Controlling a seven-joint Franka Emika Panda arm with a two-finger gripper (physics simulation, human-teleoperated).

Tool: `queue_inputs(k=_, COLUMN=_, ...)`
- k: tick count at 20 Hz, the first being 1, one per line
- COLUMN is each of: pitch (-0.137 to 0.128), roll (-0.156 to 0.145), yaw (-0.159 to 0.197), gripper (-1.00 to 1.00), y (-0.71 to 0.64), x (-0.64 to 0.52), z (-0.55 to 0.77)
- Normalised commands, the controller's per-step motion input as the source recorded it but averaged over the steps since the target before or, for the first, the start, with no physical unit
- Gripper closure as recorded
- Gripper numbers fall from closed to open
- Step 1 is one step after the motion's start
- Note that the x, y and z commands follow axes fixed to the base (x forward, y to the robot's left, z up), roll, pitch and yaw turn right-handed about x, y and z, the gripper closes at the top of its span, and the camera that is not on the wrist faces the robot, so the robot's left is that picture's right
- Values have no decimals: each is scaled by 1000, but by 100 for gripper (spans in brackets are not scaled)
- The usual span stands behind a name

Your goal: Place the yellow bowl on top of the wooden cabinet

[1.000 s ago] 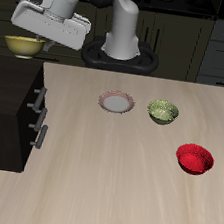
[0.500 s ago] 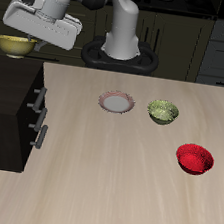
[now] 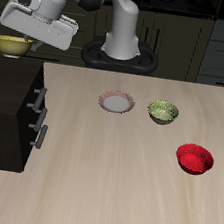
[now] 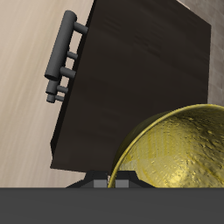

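The yellow bowl (image 3: 11, 43) hangs just above the back part of the wooden cabinet's top (image 3: 7, 84), and my gripper (image 3: 29, 40) is shut on its rim. The cabinet is a dark box with two dark grey bar handles (image 3: 38, 116) on its drawer fronts. In the wrist view the shiny mottled yellow bowl (image 4: 179, 150) fills the area close to my fingers (image 4: 114, 182), with the dark cabinet top (image 4: 140, 70) and a handle (image 4: 61, 57) beneath it. Whether the bowl touches the top, I cannot tell.
On the light wooden table stand a small white plate with a pinkish rim (image 3: 116, 103), an olive-green bowl (image 3: 162, 112) beside it, and a red bowl (image 3: 194, 158) nearer the front edge. The robot's base (image 3: 117, 52) stands at the back.
My gripper has carried the yellow bowl sideways, farther over the cabinet and away from the table's middle. The other bowls and the plate have not moved.
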Motion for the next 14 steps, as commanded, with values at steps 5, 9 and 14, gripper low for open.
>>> queue_inputs(k=5, pitch=-30, roll=-6, yaw=2, gripper=100, y=9, x=-27, z=195)
queue_inputs(k=9, pitch=-21, roll=-41, yaw=-11, gripper=100, y=-110, x=214, z=262)
queue_inputs(k=14, pitch=-13, roll=18, yaw=-8, gripper=100, y=58, x=103, z=185)
